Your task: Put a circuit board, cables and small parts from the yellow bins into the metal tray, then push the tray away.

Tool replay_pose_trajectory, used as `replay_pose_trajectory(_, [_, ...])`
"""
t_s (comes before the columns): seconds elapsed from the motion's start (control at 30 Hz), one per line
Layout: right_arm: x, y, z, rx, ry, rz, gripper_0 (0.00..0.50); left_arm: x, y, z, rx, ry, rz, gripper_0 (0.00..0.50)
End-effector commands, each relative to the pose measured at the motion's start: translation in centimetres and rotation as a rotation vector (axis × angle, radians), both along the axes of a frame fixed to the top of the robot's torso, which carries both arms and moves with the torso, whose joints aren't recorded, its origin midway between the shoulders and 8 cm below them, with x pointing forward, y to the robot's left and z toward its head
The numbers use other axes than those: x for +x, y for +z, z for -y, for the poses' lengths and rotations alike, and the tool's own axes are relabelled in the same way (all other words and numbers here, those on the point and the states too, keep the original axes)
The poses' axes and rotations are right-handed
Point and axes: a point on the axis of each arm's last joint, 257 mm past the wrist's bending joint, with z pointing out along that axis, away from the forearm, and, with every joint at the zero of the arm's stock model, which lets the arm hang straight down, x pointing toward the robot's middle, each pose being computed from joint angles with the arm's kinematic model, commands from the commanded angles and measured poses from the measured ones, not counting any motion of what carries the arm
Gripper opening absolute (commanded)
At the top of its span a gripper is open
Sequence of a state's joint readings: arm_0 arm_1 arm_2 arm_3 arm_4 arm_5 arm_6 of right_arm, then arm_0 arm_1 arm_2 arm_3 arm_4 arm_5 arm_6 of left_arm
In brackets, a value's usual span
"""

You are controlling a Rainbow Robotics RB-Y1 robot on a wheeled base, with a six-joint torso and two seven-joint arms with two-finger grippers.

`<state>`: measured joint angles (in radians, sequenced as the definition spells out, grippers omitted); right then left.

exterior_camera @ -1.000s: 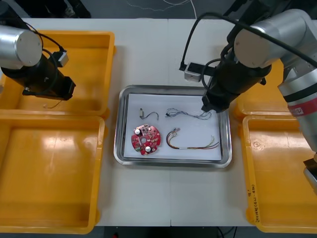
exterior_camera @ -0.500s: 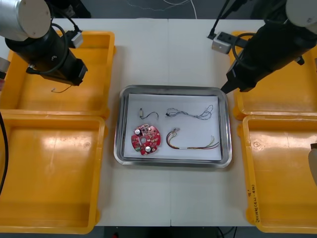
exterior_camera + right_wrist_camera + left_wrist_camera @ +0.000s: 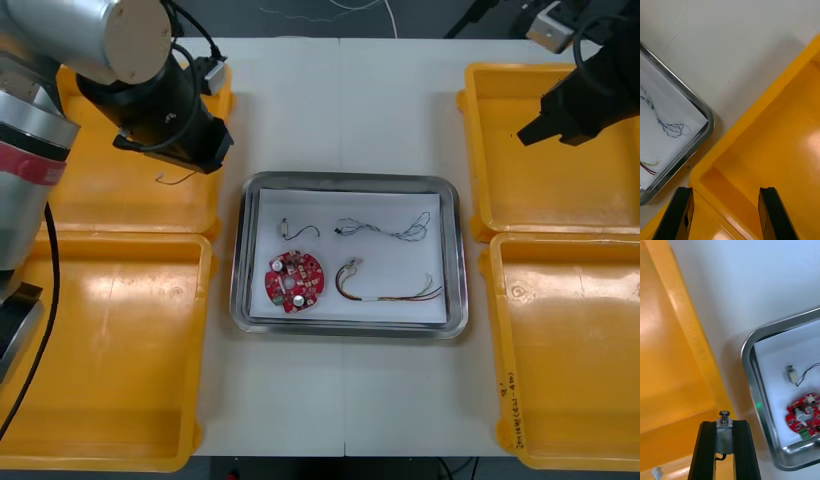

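Pinching a small metal part (image 3: 724, 435) in the left gripper (image 3: 724, 423)

From where I stand, the left gripper's two black fingers (image 3: 707, 450) are drawn in narrow and clamped on either side of the small metal part. The part lies in line with the fingers, its round pin end poking out just past the fingertips. A thin dark wire (image 3: 718, 456) curls from its other end, down between the fingers.

Under the gripper runs the wall of the far yellow bin on the left (image 3: 120, 228). A strip of bare table (image 3: 340, 110) lies between that wall and the metal tray (image 3: 350, 180). Seen from the front, the left arm hangs over that bin's side nearest the tray.

The tray is white inside and sits between the bins. The round red circuit board (image 3: 295, 282) lies toward its left side. Just beyond the board is a second small metal part (image 3: 287, 229) with a short black cable (image 3: 306, 232) trailing off it. The blue and white cable (image 3: 385, 230) stretches across the far right part of the tray. The red and yellow cable (image 3: 388, 288) lies beside the board.

The right gripper (image 3: 726, 189) hangs over the far yellow bin on the right (image 3: 540, 200), well apart from the tray. Its fingers are spread wide with nothing between them. The near yellow bins (image 3: 100, 350) flank the tray on both sides.
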<state>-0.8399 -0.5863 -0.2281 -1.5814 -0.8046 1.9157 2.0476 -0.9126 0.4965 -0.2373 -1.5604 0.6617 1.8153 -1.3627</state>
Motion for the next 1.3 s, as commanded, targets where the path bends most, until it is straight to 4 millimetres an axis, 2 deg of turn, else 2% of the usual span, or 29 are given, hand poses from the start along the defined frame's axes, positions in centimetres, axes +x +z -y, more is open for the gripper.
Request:
replay_pose_trajectory(0.03, [-0.7,1.4,6.4,0.011,-0.192,0.006,0.5,0.2,2.6,4.7,-0.04,0.056,0.055,0.0])
replay_pose_trajectory(0.27, [-2.3,0.9,11.5,0.053,-0.386,-0.035,0.5,0.1,1.1,7.6,-0.055,0.073,0.073,0.0])
replay_pose_trajectory(0.4, [-3.2,0.6,13.2,0.076,-0.48,-0.049,0.5,-0.1,-0.2,9.4,-0.064,0.075,0.081,0.0])
replay_pose_trajectory(0.7, [-4.7,-0.8,13.7,0.128,-0.616,-0.083,0.5,0.1,-3.1,11.8,-0.095,0.097,0.089,0.0])
replay_pose_trajectory(0.97, [-6.8,-2.4,13.7,0.133,-0.702,-0.09,0.5,1.2,-5.9,12.2,-0.101,0.1,0.087,0.002])
replay_pose_trajectory(1.13, [-7.6,-3.1,14.2,0.123,-0.723,-0.1,0.5,1.1,-6.6,12.3,-0.097,0.1,0.086,0.0])
replay_pose_trajectory(1.3, [-9.3,-4.3,15.4,0.084,-0.747,-0.122,0.5,0.8,-7.0,12.8,-0.107,0.097,0.076,0.008])
